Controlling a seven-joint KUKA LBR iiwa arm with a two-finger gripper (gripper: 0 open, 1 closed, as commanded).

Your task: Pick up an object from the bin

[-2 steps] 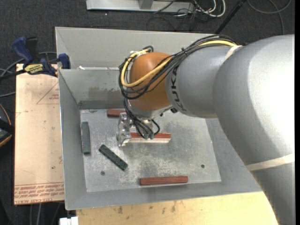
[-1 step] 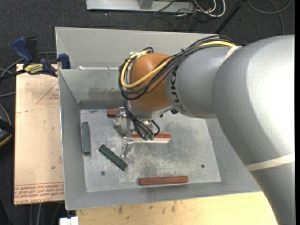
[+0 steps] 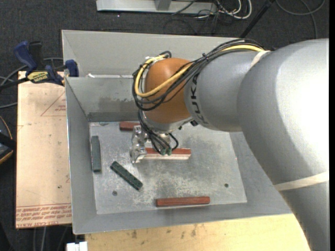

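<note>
My gripper hangs low over the middle of the bin floor, under the orange wrist cover. It is at the left end of a red-brown bar with a white lower edge, which lies flat and runs out to the right from under it. Whether it touches the bar cannot be told. A dark green bar lies at a slant just below and left of the gripper. Behind the gripper, near the back wall, the end of another red-brown bar sticks out.
A grey-green bar lies lengthwise along the left wall. A third red-brown bar lies flat near the front edge. The big grey arm covers the bin's right side and back right corner.
</note>
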